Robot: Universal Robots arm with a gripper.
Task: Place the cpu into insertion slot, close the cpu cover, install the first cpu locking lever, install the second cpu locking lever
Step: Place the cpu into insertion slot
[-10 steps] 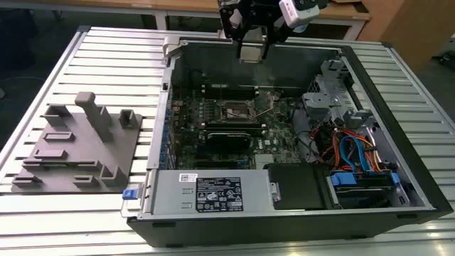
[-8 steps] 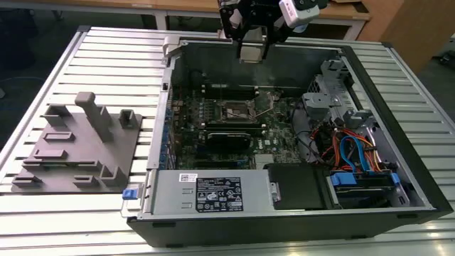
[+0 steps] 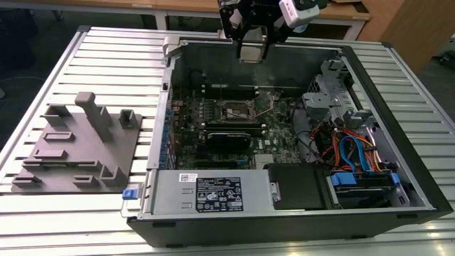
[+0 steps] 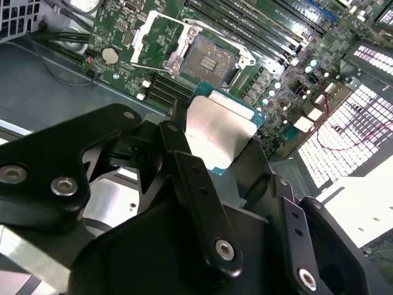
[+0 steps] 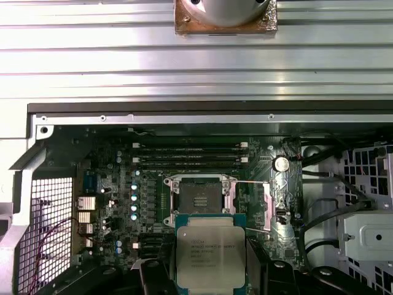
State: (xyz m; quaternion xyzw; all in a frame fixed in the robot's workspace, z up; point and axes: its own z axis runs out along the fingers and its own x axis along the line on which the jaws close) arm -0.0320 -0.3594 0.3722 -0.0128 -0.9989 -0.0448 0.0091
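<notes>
Step in hand: placing is judged under way; the small flat square cpu with a dull silver metal top (image 4: 218, 129) is not yet seated.
Gripper: the black two-finger gripper (image 3: 254, 47) is pinched on the cpu's edges, above the open black computer case (image 3: 284, 234).
Insertion slot: the small square black-rimmed insertion slot (image 5: 199, 198) lies bare, well below the cpu.
Cpu cover: the thin silver metal frame of the cpu cover (image 4: 156, 40) is swung open beside the slot.
Placing calls for: the cpu to be lined up squarely over the slot and kept level.
</notes>
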